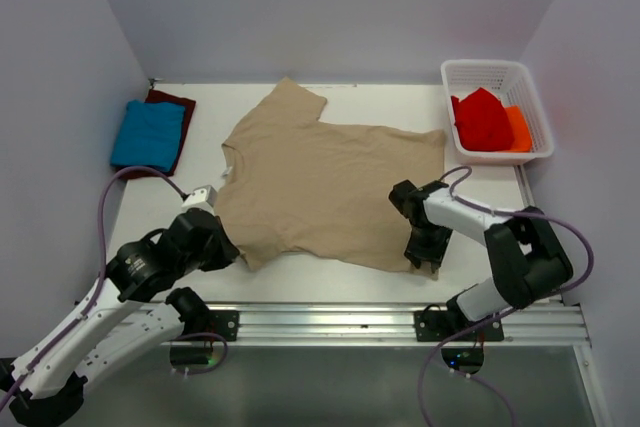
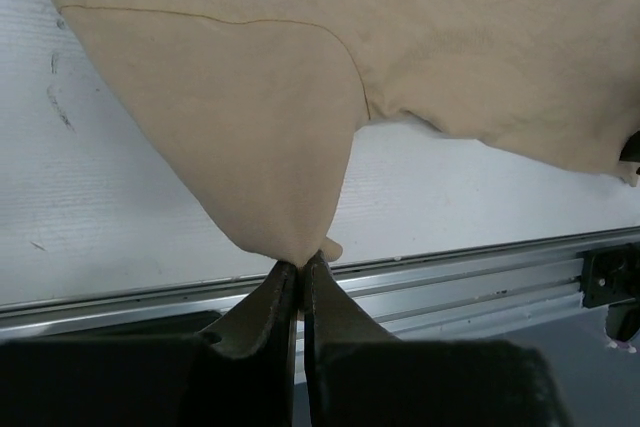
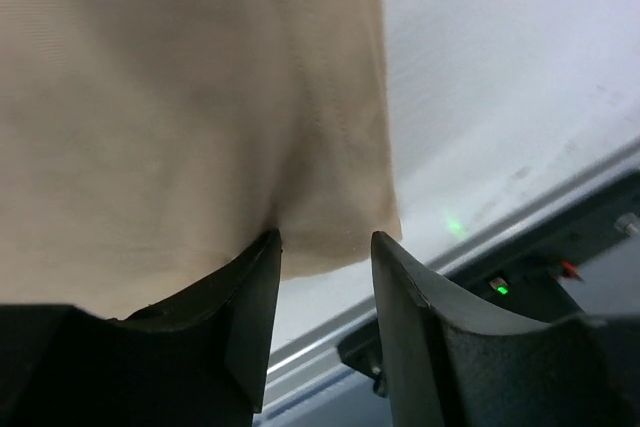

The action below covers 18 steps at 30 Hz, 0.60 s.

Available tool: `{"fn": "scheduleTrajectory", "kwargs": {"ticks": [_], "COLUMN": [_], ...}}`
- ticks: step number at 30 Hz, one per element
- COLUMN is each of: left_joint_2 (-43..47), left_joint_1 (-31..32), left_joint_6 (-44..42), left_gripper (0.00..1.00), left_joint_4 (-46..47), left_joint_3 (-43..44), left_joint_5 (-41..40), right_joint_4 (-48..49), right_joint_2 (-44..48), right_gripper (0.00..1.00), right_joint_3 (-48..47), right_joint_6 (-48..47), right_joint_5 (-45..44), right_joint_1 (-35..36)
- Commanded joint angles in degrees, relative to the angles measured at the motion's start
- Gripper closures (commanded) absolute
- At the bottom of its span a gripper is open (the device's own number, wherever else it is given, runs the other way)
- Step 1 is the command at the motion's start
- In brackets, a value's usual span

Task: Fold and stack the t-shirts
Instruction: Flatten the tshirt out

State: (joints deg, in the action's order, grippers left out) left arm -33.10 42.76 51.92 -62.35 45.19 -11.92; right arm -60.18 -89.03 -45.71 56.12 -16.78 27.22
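Lying spread flat mid-surface, the tan t-shirt is set with its long axis crosswise, neck to the left and hem to the right. Its near sleeve is pinched in the left pincer, whose jaws are closed tight on the cloth tip. Its near hem corner is straddled by the right pincer, whose jaws stand partly apart, nothing clamped. A grip there is judged to be needed before folding. The folded blue t-shirt is stacked on the maroon t-shirt, far left.
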Motion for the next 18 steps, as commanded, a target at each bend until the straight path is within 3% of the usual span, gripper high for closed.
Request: {"fn": "scheduleTrajectory", "kwargs": {"ticks": [1,7,13,18], "left_joint_2": [0.0,-0.6,-0.7,-0.8], "left_joint_1": [-0.4,-0.4,-0.4,-0.4], "left_joint_6": [0.8,1.1,2.3,3.8], "left_gripper": [0.94,0.94,0.94,0.95], "left_joint_4": [-1.1,-1.5,-3.1,-3.7], "left_joint_3": [2.4,2.7,3.9,3.6], "left_joint_5": [-1.8,-2.6,-3.3,-3.4], "right_joint_4": [16.2,21.4,19.5,20.5], "right_joint_2": [8.3,9.1,2.3,4.1], "right_gripper": [0.54,0.56,0.59,0.59], "right_joint_3": [2.6,4.1,2.6,5.3], "right_joint_6": [-2.4,-4.9,-4.9,-4.9], "right_joint_5": [2.4,3.5,2.0,0.7], "right_joint_1": [0.6,0.6,0.6,0.6]}}
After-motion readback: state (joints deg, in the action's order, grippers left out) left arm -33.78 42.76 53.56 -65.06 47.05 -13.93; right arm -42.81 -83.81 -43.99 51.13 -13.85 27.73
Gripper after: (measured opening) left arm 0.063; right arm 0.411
